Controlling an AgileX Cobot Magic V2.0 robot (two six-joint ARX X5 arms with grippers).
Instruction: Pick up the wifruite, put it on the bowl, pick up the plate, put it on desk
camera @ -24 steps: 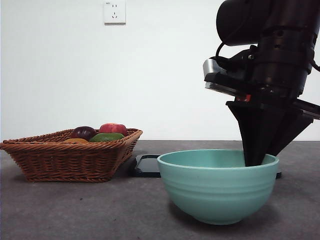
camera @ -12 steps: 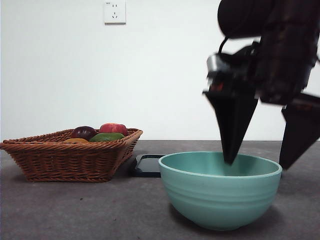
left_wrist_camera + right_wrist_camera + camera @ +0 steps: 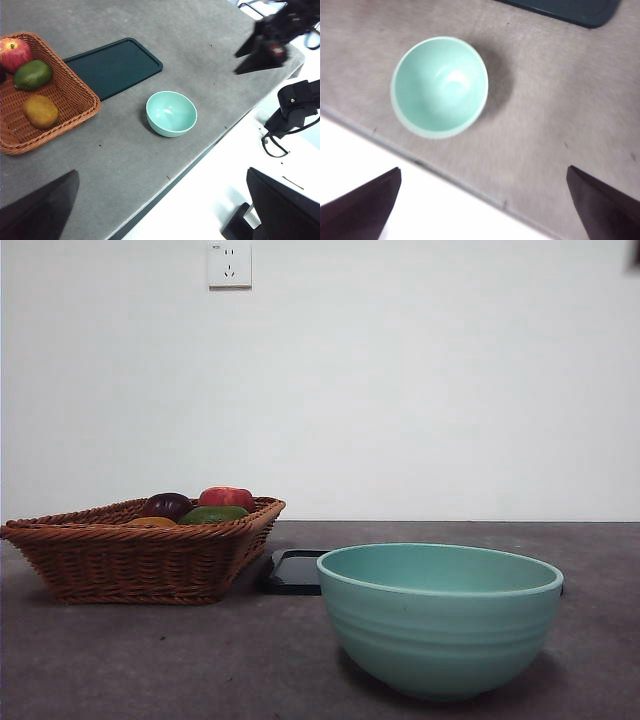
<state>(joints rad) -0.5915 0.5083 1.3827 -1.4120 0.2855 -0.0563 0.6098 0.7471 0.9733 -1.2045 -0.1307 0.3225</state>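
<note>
The wifruite [image 3: 40,111], an oval orange-brown fruit, lies in the wicker basket [image 3: 75,95] beside a green fruit [image 3: 32,74] and a red apple [image 3: 14,52]. In the front view only its top [image 3: 150,522] shows above the basket rim. The mint-teal bowl [image 3: 440,620] stands empty on the desk [image 3: 200,660]; it also shows in the left wrist view [image 3: 171,113] and the right wrist view [image 3: 440,86]. A dark flat plate [image 3: 112,65] lies behind it. My left gripper [image 3: 161,171] is open, high above the desk. My right gripper [image 3: 484,168] is open, above the desk, to the right of the bowl.
The basket [image 3: 140,555] stands at the left, with a dark purple fruit [image 3: 167,505] in it. The dark plate [image 3: 295,572] lies between basket and bowl. The desk's edge [image 3: 200,155] runs close by the bowl. The right arm [image 3: 270,42] hangs over the desk's far corner.
The right gripper had its shut jaws inside the bowl, then opened and rose out of the front view. The bowl shifted slightly. Basket and fruits have not moved.
</note>
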